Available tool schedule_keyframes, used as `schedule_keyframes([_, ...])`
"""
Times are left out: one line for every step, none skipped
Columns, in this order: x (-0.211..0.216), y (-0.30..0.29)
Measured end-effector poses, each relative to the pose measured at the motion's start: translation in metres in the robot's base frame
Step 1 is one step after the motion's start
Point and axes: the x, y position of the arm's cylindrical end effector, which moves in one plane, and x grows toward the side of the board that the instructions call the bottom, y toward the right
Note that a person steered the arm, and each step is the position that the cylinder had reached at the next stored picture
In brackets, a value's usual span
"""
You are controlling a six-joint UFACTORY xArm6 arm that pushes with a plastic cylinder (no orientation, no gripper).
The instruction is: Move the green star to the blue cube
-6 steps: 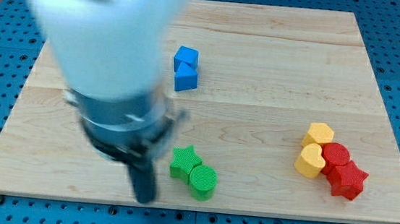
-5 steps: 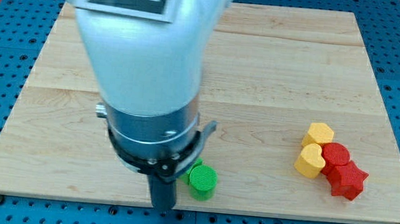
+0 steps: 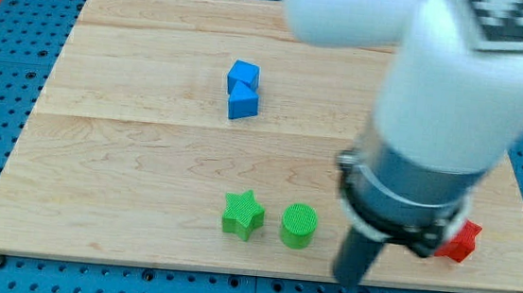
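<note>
Jaws are absent: this arm ends in a plain dark rod, so nothing opens or clamps. Taking the green star (image 3: 242, 214) as landmark, my tip (image 3: 349, 279) sits to its right and slightly below, with the green cylinder (image 3: 298, 226) between them. Well above the star lies the blue cube (image 3: 243, 89), so a push should likely come from beneath the star.

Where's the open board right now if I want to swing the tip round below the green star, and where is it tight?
Open: the board's left half beside the green star, and the lane between it and the blue blocks. Tight: the gap to the green cylinder, with my tip just right of it. The arm hides the right side; only a red star shows.
</note>
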Motion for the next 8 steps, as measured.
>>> schedule_keyframes([0.000,-0.049])
schedule_keyframes([-0.019,-0.073])
schedule_keyframes([-0.064,-0.103])
schedule_keyframes([-0.069,-0.096])
schedule_keyframes([-0.049,-0.118])
schedule_keyframes([-0.071,-0.151])
schedule_keyframes([-0.094,-0.165])
schedule_keyframes([-0.139,-0.142])
